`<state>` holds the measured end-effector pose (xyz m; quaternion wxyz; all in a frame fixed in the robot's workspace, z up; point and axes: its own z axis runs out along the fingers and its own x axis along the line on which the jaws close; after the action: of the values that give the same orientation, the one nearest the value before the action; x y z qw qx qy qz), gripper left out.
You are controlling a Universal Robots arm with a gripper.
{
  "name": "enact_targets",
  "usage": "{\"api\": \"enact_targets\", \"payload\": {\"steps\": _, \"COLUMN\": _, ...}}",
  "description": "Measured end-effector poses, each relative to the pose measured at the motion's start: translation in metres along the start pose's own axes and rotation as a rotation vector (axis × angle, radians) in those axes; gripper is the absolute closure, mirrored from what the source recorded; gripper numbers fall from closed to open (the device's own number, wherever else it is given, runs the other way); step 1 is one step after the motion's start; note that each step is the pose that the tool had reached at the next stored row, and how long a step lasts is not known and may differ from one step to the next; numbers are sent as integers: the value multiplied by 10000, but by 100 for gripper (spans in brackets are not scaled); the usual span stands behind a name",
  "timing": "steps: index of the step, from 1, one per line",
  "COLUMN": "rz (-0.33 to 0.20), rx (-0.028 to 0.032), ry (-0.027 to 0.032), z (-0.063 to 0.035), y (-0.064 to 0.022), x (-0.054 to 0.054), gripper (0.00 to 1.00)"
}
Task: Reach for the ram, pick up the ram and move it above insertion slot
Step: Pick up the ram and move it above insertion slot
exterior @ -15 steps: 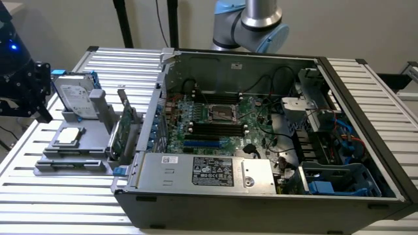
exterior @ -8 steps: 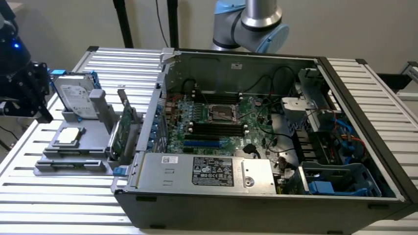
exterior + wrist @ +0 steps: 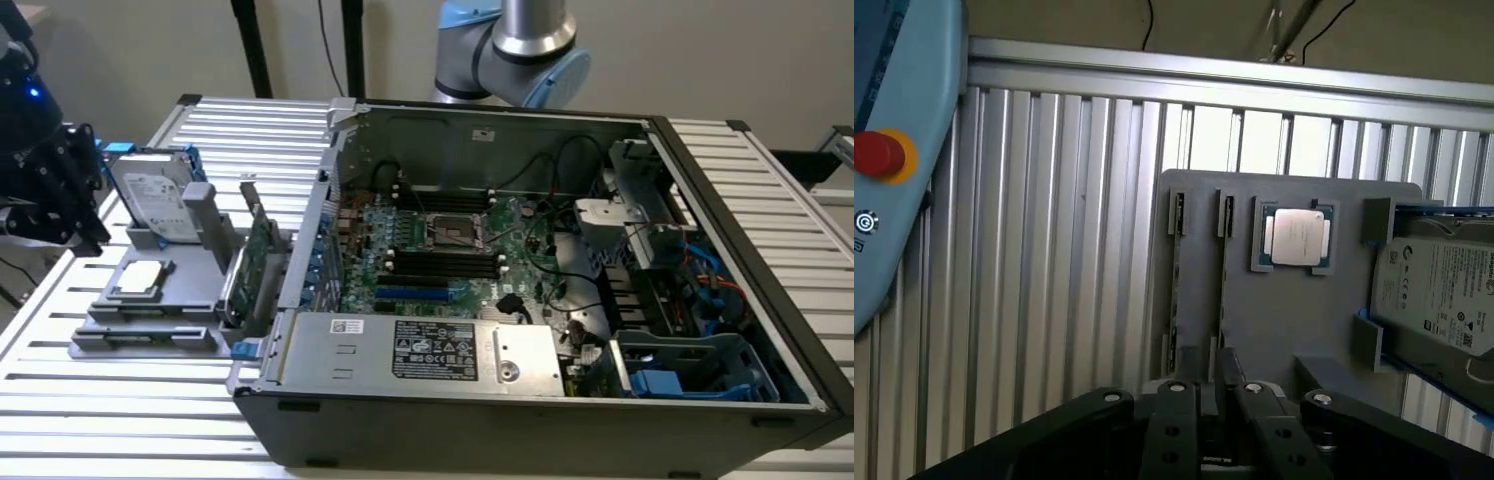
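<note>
The reach is judged to be the step in hand, with nothing lifted yet. The gripper (image 3: 1216, 375) is poised over the grey fixture (image 3: 1294, 330), well above the end of one of two narrow slots cut along the fixture's edge farthest from the drive (image 3: 1444, 290), beyond the CPU (image 3: 1295, 237). The ram (image 3: 1223, 280) is taken to be the thin dark strip seated edge-on in the slot nearest the CPU, apart from the gripper. Nothing is seen in the gripper's grasp; it is nearly closed, though whether it is releasing or clenching cannot be told.

To finish this reach, the gripper would have to be centred over the strip's thin edge and squared to the slot's length, since little width is offered and the second slot lies just beside it.

The insertion slot (image 3: 441, 262) is judged to be among the long dark sockets on the board inside the open case (image 3: 534, 430), well apart from the fixture on the slatted table (image 3: 1054, 250).

Much is hard to make out. The ram's green face and chips are hidden by the edge-on angle, so it cannot be confirmed which slots are filled. The drive is cut off at the wrist view's border.
</note>
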<state>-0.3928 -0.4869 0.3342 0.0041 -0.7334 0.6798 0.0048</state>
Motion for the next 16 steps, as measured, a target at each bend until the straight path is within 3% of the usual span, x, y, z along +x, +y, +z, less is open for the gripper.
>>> {"api": "enact_targets", "payload": {"steps": 2, "rz": 18, "rx": 2, "ry": -1, "z": 8, "y": 0, "x": 0, "gripper": 64}}
{"api": "enact_targets", "payload": {"steps": 6, "rz": 91, "rx": 4, "ry": -1, "z": 56, "y": 4, "x": 4, "gripper": 58}}
{"api": "enact_targets", "payload": {"steps": 7, "rz": 113, "rx": 4, "ry": -1, "z": 75, "y": 9, "x": 5, "gripper": 52}}
{"api": "enact_targets", "payload": {"steps": 16, "rz": 379, "rx": 8, "ry": -1, "z": 238, "y": 40, "x": 13, "gripper": 52}}
